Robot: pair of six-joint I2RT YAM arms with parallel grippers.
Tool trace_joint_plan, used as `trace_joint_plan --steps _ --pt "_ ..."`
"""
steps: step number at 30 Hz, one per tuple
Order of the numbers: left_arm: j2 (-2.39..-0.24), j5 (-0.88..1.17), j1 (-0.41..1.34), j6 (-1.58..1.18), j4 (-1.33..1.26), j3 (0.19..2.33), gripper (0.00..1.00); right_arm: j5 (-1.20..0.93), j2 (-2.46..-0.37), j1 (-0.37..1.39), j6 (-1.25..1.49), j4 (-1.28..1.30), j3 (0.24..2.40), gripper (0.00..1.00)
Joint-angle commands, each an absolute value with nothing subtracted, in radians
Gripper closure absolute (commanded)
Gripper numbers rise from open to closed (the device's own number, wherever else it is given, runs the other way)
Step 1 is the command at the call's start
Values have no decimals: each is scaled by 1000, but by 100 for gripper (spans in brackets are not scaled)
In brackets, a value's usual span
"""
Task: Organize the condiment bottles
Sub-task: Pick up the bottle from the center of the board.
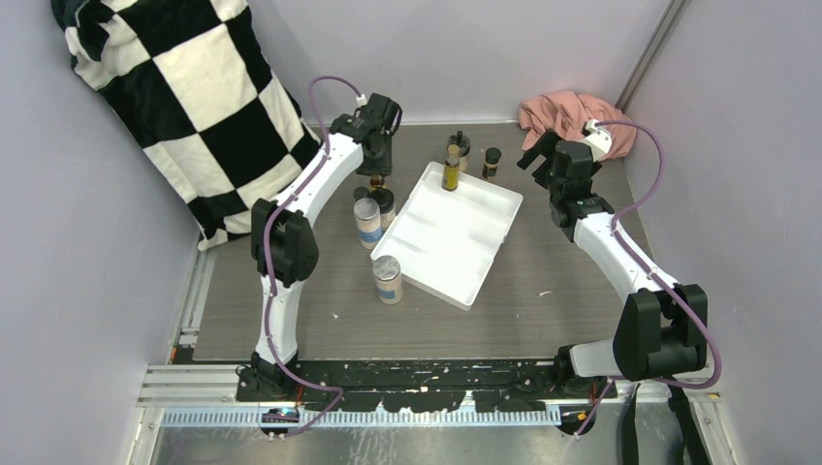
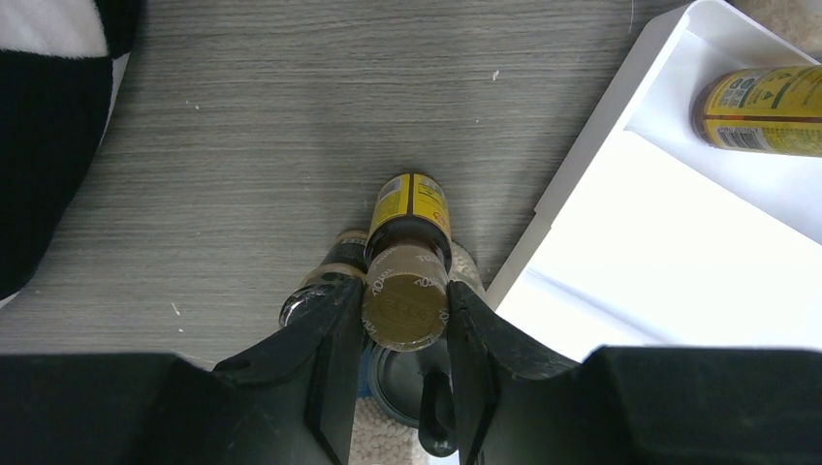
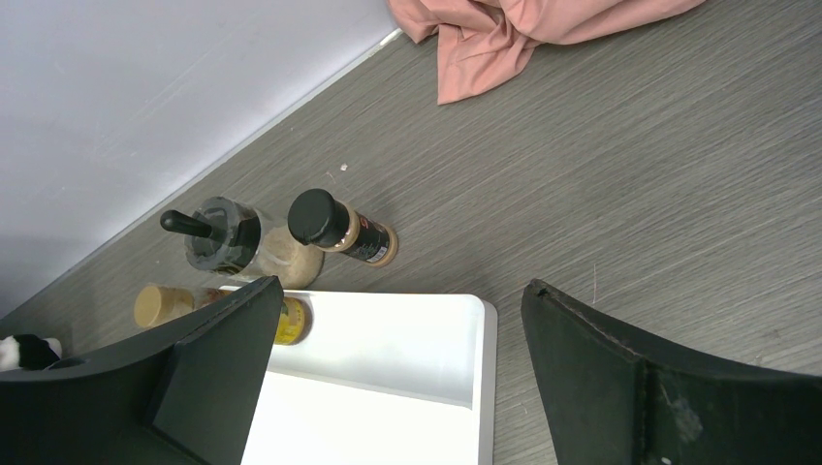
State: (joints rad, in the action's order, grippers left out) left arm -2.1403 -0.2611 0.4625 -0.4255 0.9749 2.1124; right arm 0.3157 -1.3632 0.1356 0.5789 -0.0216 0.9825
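Observation:
My left gripper (image 1: 378,177) is shut on the brown cap (image 2: 405,298) of a slim yellow bottle (image 2: 410,201), upright just left of the white tray (image 1: 456,254). Whether its base rests on the table I cannot tell. Beside and below it stand a small dark bottle (image 2: 334,260) and a dark-lidded jar (image 2: 405,380). Two pale-powder jars (image 1: 366,222) (image 1: 388,279) stand along the tray's left side. Another yellow bottle (image 1: 451,172) (image 3: 289,321) stands in the tray's far corner. Behind the tray are a handled black-lid jar (image 3: 231,240) and a small black-capped bottle (image 3: 341,227). My right gripper (image 1: 536,155) (image 3: 397,287) is open and empty above the tray's far right corner.
A black-and-white checkered cloth (image 1: 184,87) hangs at the far left. A pink cloth (image 1: 572,116) (image 3: 523,24) lies in the far right corner. Walls close off the back and both sides. The tray rim (image 2: 582,174) lies just right of the held bottle.

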Motion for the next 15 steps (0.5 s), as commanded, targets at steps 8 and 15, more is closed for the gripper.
trace_joint_plan --steps 8,15 --pt "-2112 -276 462 -407 916 2118 59 320 -1343 140 580 -63 982 1" --pt "-2112 -275 462 -405 907 2105 62 321 -1339 140 580 -63 979 1"
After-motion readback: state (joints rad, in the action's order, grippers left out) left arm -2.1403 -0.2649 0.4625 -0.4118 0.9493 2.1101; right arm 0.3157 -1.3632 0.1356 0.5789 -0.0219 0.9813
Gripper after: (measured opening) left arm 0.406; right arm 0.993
